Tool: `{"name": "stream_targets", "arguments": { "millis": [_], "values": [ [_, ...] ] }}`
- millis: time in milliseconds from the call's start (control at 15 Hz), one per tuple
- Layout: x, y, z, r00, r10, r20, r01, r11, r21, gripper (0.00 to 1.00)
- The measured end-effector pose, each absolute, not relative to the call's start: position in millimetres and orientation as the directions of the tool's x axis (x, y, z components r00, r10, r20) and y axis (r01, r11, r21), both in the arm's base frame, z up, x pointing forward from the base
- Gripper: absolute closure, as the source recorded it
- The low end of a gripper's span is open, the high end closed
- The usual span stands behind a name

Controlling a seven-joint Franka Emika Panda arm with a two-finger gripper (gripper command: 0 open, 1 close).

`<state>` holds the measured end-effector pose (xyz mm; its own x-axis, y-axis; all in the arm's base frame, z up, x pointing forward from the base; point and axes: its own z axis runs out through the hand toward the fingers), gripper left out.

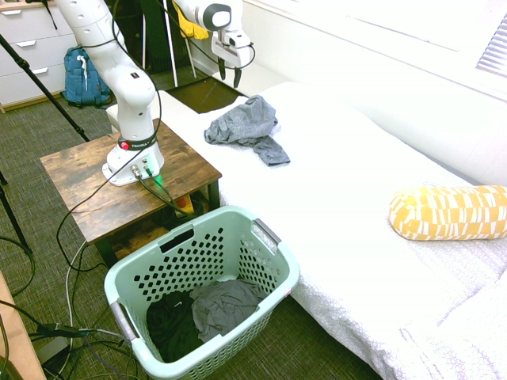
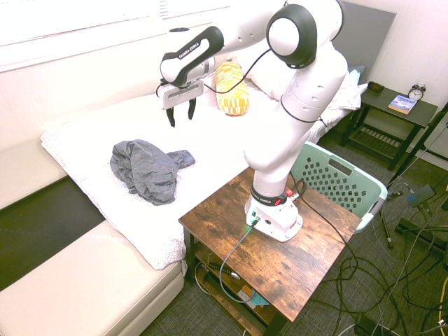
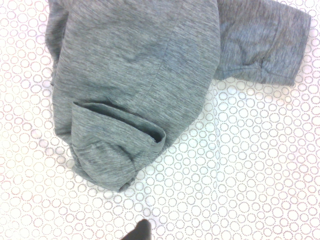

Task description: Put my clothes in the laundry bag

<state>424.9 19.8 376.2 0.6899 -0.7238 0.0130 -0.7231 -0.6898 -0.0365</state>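
Laundry basket [image 1: 202, 289] is sitting on the floor, well apart from the gripper [image 2: 180, 113], already holding dark and grey items. Gripper is hanging empty, jaws wide, above the crumpled grey garment [image 2: 148, 170] lying on the bed [image 1: 341, 214] just below it. Reach step in hand; next move calls for descending onto a raised fold and pinching.

Grey shirt [image 1: 245, 127] crumpled on the white bed [image 1: 341, 214]; gripper [image 1: 229, 73] above it, fingers apart, pointing down. Mint basket [image 1: 202, 289] on the floor holds dark and grey garments. Yellow cushion [image 1: 448, 212] at right.
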Motion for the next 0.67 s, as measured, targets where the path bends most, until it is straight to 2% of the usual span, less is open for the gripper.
{"name": "stream_targets", "arguments": {
  "millis": [267, 667],
  "values": [
    [442.4, 35.4, 370.9, 0.705, -0.708, 0.023, -0.707, -0.706, -0.039, 0.0],
    [537.2, 128.0, 287.8, 0.809, -0.588, 0.022, -0.588, -0.807, 0.061, 0.0]
  ]
}}
